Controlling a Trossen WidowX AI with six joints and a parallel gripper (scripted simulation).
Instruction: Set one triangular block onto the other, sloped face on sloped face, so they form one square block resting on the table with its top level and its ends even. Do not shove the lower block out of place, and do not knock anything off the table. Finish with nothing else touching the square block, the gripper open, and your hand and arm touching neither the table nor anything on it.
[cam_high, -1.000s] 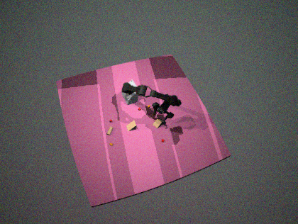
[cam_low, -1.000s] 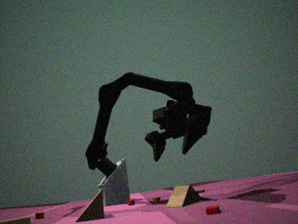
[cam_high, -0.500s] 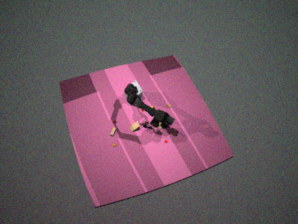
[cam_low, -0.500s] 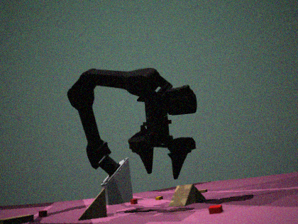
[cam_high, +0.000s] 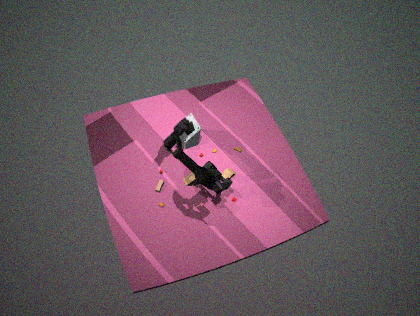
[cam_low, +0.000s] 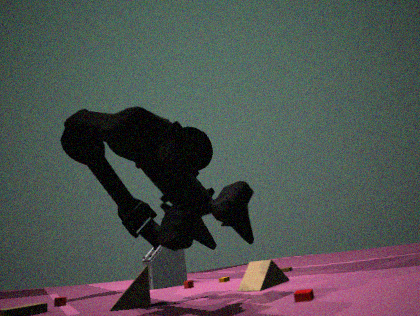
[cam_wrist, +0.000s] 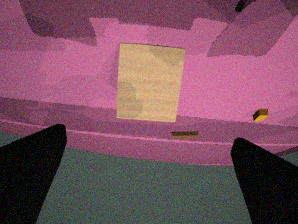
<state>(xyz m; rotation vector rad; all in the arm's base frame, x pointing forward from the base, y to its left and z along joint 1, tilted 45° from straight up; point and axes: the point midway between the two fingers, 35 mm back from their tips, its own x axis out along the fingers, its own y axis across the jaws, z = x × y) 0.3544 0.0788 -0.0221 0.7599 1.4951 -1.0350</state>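
Observation:
One tan triangular block (cam_high: 228, 173) (cam_low: 257, 276) (cam_wrist: 150, 82) rests on the table, a light face towards the exterior camera and a dark triangular end at its right. The other triangular block (cam_high: 189, 179) (cam_low: 136, 296) stands on the table to the left, its dark triangular end showing, upright side at the right and slope falling left. The two are well apart. My gripper (cam_low: 233, 245) (cam_wrist: 152, 141) is open and empty, raised above the table. In the wrist view the first block lies beyond the fingertips, between their lines. In the top view the arm covers part of the left block's surroundings.
Red cubes (cam_high: 201, 155) (cam_high: 234, 199) (cam_low: 303, 295) and yellow-orange cubes (cam_high: 215, 151) (cam_high: 161, 204) (cam_wrist: 260, 115) lie around the blocks. A tan bar (cam_high: 159, 185) lies at left, a brown bar (cam_high: 237, 149) (cam_wrist: 185, 135) behind the right block. A grey-white stand (cam_low: 170, 270) is at the arm's base.

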